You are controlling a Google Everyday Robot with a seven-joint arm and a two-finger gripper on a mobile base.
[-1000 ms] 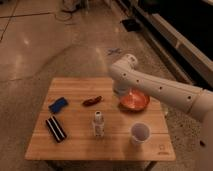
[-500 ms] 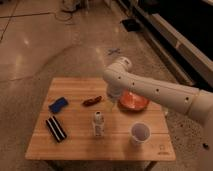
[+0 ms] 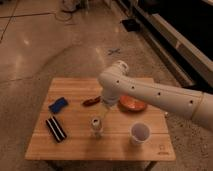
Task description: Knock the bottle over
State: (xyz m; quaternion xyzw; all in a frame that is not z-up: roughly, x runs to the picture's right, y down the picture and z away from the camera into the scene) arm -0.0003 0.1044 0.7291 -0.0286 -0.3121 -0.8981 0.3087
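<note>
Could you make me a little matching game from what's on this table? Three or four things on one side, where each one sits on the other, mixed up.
Things:
1. bottle
2. white cup
3. blue object
4. orange plate

Places:
A. table's left side, near the far edge
B. front right part of the table
C. partly hidden behind the robot arm
D. upright, front middle, well below and in front of the gripper

Pairs: 1-D, 2-B, 3-A, 4-C

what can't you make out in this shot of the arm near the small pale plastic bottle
- Gripper, camera view: hangs well above and behind the small pale plastic bottle; they clearly don't touch.
- Round orange plate, camera view: its far part is hidden behind the white arm.
- Bottle label: too small to read.
- Arm base: cut off by the right edge.
</note>
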